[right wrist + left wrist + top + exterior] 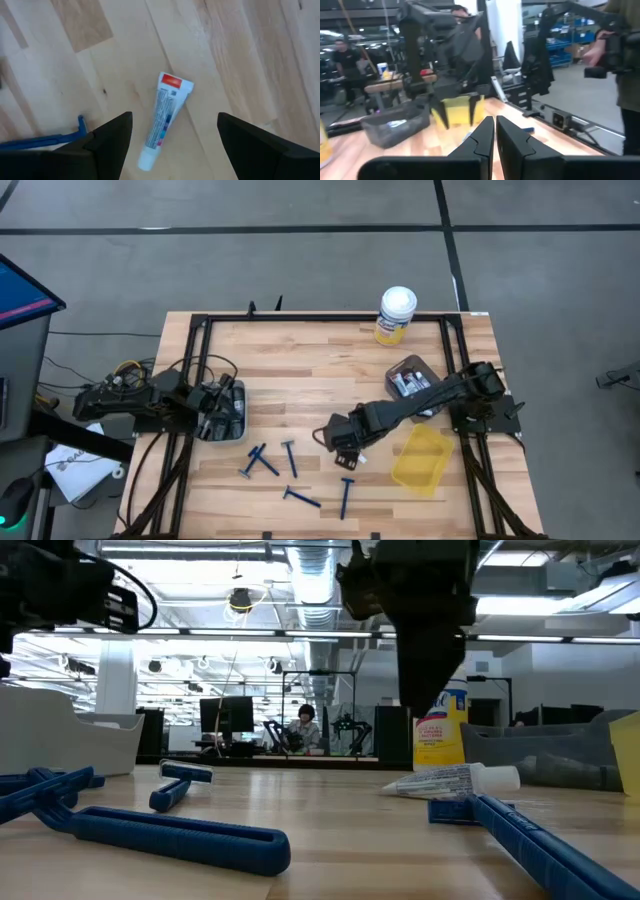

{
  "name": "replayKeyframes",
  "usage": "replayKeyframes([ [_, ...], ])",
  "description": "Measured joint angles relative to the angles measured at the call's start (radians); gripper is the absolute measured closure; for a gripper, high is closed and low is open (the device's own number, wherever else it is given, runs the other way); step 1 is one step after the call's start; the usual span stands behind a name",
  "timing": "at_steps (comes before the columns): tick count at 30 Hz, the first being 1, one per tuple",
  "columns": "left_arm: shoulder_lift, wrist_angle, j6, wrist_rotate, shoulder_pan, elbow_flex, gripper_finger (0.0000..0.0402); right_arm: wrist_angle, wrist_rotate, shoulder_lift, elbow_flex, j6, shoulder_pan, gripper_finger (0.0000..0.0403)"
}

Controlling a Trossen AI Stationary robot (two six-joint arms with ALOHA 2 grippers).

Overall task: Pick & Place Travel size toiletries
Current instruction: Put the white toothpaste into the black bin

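Hovering with fingers apart over a small tube (164, 117), the right hand (345, 442) has five razors (262, 461) left; left hand (205, 412) together.

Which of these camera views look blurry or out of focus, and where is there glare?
Low view: the near blue razor is soft, ceiling lights glare brightly, and the right gripper is a dark silhouette. Left wrist view: the left gripper and the room behind are smeared. Right wrist view: the small tube is fairly sharp. High view: even light, little glare.
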Motion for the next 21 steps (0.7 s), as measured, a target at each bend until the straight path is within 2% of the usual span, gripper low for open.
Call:
replayKeyframes([
  [9,0.000,-0.012,0.000,-0.006,0.014,0.000,0.0387,0.000,0.036,0.000,-0.006,0.030,0.061,0.0117],
  [21,0.014,-0.005,0.000,-0.001,-0.165,0.000,0.0390,0.043,0.058,-0.001,-0.006,0.209,0.080,0.0117],
])
